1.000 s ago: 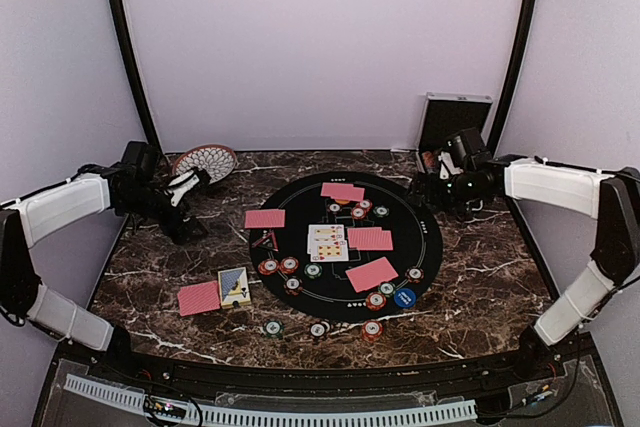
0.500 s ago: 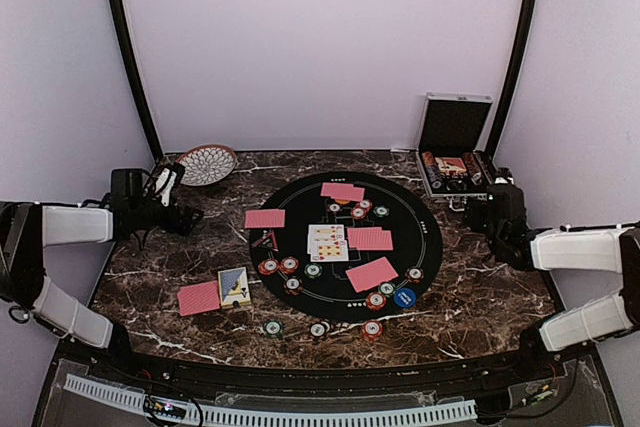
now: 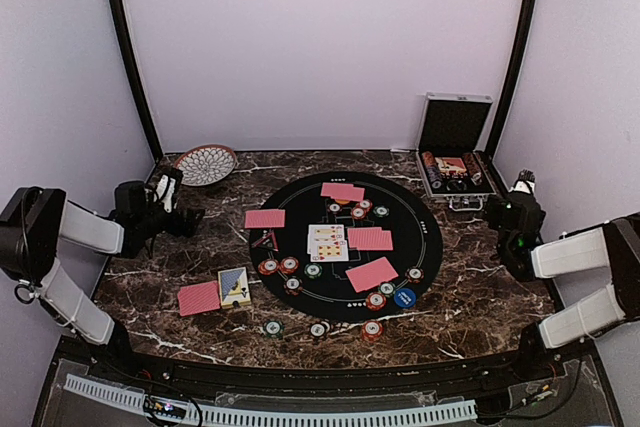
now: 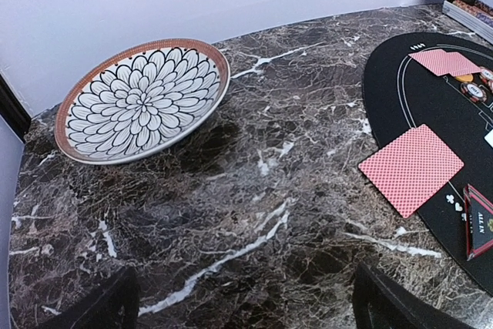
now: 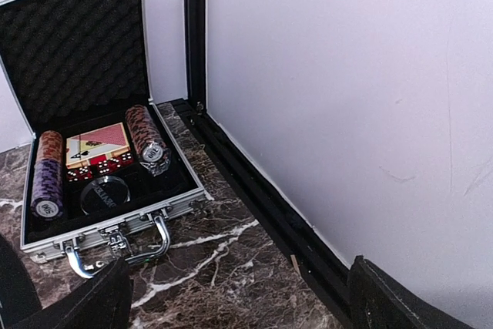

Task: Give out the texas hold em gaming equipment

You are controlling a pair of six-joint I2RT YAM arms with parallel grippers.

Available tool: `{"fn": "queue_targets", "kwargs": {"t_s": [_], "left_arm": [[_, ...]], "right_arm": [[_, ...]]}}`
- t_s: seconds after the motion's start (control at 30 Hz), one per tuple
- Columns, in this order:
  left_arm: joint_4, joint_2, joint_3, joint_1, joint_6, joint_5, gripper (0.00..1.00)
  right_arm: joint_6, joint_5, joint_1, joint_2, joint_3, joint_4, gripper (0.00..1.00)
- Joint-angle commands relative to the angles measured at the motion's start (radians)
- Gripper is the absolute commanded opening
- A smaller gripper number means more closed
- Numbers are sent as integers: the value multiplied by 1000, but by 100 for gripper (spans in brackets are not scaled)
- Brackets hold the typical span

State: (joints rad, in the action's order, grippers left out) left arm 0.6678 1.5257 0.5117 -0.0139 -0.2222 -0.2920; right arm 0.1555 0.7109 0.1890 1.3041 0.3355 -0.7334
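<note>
Playing cards [image 3: 328, 242] and poker chips [image 3: 289, 265] lie on and just beside the black mat [image 3: 400, 209], well apart from the left jaws and right jaws flanking it, both wide and empty.

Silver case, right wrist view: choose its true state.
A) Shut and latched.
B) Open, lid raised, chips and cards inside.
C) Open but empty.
B: the silver case stands open with its lid up, holding chip rolls and a card deck.
</note>
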Motion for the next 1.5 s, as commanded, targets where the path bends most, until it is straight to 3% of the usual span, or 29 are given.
{"fn": "queue_targets", "kwargs": {"t_s": [0.0, 0.5, 0.63, 0.8, 0.87, 1.03, 1.1, 1.17, 1.2, 1.27, 1.47], "left_arm": [[122, -5, -28, 8, 18, 29, 99], [305, -74, -152, 11, 63, 74, 99], [441, -21, -187, 11, 72, 64, 99], [484, 2, -230, 36, 83, 71, 99], [740, 55, -305, 37, 83, 62, 99], [685, 48, -290, 37, 90, 82, 99], [612, 34, -263, 39, 96, 102, 99], [631, 49, -255, 44, 110, 110, 99], [607, 41, -252, 45, 111, 114, 99], [621, 44, -255, 45, 111, 114, 99], [628, 45, -257, 45, 113, 119, 99]], "right_arm": [[-54, -17, -21, 42, -52, -233, 99], [-75, -88, -83, 176, -123, -567, 99], [-79, -119, -85, 180, -101, -520, 99], [-102, -175, -86, 191, -106, -544, 99], [-100, -182, -87, 189, -109, -542, 99], [-105, -294, -110, 213, -150, -610, 99], [-141, -315, -107, 267, -168, -740, 99], [-112, -334, -121, 231, -140, -609, 99], [-109, -344, -130, 253, -134, -649, 99], [-67, -349, -154, 235, -108, -550, 99], [-56, -389, -179, 238, -118, -580, 99]]}}
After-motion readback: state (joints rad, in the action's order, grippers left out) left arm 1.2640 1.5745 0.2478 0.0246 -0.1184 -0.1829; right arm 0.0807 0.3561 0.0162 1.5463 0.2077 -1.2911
